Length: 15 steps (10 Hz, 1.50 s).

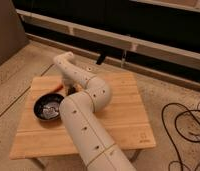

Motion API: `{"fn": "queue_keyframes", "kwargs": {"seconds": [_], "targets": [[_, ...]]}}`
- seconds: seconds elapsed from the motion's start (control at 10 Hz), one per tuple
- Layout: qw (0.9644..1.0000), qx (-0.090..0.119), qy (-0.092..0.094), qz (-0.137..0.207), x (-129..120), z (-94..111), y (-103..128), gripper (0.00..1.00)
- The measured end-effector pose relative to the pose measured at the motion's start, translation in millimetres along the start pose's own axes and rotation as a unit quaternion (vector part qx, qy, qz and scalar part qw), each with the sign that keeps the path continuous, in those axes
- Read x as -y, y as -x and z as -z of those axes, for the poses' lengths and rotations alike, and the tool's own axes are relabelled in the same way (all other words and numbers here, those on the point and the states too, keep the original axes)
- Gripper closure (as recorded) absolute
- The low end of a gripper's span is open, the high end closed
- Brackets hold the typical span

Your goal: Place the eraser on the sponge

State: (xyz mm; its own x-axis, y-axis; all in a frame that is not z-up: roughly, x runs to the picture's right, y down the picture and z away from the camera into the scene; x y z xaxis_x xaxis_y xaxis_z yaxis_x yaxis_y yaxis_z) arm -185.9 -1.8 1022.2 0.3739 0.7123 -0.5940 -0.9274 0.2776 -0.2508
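My white arm (pixel 88 120) rises from the bottom of the camera view, bends over the wooden table (pixel 123 115) and turns back down at the left rear. The gripper (pixel 70 90) hangs at its end, low over the tabletop, just right of the black pan (pixel 47 107) and beside a thin orange stick (pixel 55 87). The arm's links cover most of it. The dark eraser shows partly between the gripper fingers, but the sponge does not show; the arm hides the tabletop around the gripper.
The pan holds something pale and shiny. Black cables (pixel 185 125) lie coiled on the floor to the right of the table. A dark wall with a pale rail (pixel 143 45) runs behind the table, and a grey cabinet (pixel 5 27) stands at far left.
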Motion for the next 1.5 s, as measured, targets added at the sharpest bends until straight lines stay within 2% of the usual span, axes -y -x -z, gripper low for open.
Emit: {"fn": "queue_keyframes", "kwargs": {"seconds": [0.1, 0.3, 0.4, 0.6, 0.8, 1.1, 1.3, 1.5], "targets": [[0.9993, 0.036, -0.003, -0.009, 2, 24, 20, 1.0], [0.9963, 0.082, -0.014, -0.02, 12, 62, 39, 1.0], [0.9938, 0.108, -0.022, -0.017, 12, 86, 46, 1.0], [0.991, 0.13, -0.033, -0.001, 5, 111, 39, 1.0], [0.9874, 0.151, -0.04, 0.028, -13, 135, 7, 1.0], [0.9805, 0.183, -0.032, 0.065, -44, 163, -68, 1.0], [0.9771, 0.195, -0.03, 0.081, -54, 171, -98, 1.0], [0.9759, 0.198, -0.028, 0.087, -57, 174, -109, 1.0]]}}
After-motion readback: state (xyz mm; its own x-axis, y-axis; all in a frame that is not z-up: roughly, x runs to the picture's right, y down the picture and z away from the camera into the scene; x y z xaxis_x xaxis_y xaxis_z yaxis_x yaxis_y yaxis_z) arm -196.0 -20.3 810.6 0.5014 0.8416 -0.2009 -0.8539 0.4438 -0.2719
